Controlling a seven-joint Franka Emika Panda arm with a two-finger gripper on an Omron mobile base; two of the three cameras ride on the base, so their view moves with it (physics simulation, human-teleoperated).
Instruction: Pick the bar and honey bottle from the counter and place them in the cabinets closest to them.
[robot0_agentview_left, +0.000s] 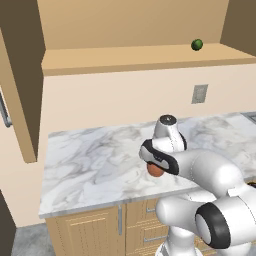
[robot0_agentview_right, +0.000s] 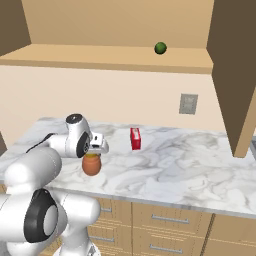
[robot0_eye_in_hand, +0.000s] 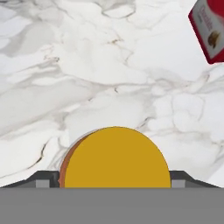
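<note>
i've got the gripper (robot0_agentview_right: 93, 150) down over the honey bottle (robot0_agentview_right: 91, 165) on the counter (robot0_agentview_right: 190, 175), jaws wide either side of its yellow cap (robot0_eye_in_hand: 116, 157) and not yet pinching. next i reckon: squeeze shut, then lift toward the open cabinet (robot0_agentview_right: 115, 57); the red box (robot0_agentview_right: 135, 138) sits clear.

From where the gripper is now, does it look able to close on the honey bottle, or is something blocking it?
Probably yes. The gripper sits right over the honey bottle, a finger on either side of its yellow cap. The red packet lies apart on the counter, well out of the way.
</note>
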